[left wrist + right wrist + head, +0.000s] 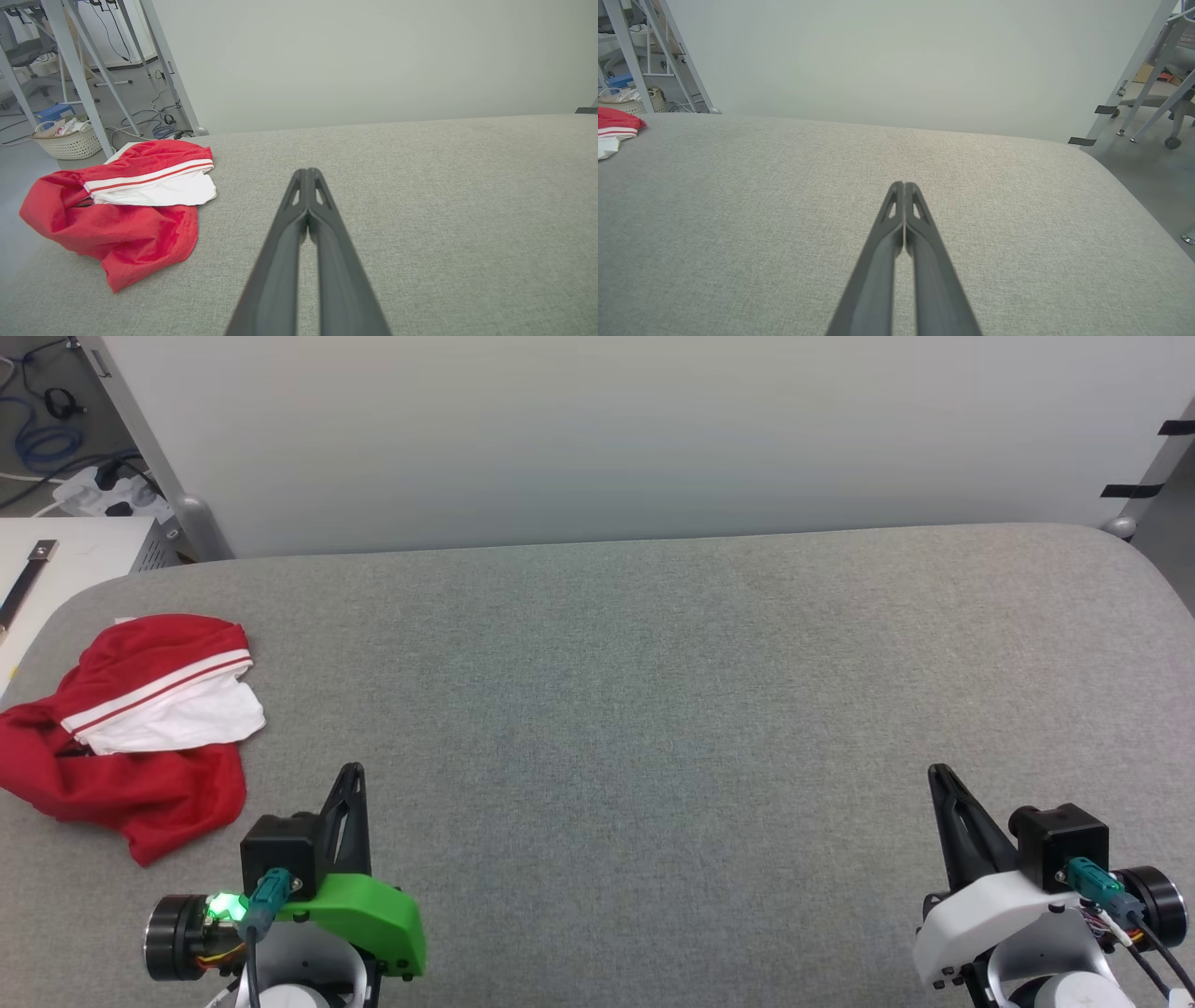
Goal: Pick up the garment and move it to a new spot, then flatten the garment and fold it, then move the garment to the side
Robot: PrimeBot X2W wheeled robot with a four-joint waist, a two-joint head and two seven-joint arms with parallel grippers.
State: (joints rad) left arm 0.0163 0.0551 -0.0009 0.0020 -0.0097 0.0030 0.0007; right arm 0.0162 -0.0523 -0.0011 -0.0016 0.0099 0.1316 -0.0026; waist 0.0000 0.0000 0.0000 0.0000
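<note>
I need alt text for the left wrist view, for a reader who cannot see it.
A crumpled red and white garment lies on a grey fabric table, at the view's left, apart from the shut, empty left gripper.

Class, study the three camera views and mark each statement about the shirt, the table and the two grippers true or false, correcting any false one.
1. The garment lies crumpled near the left edge of the grey table. True.
2. The left gripper holds the garment. False: it is shut on nothing and is apart from the cloth.
3. The right gripper has its fingers pressed together. True.
4. The garment is spread flat and neatly folded. False: it is bunched in a heap.
5. A pale basket stands on the floor beyond the table. True.
</note>
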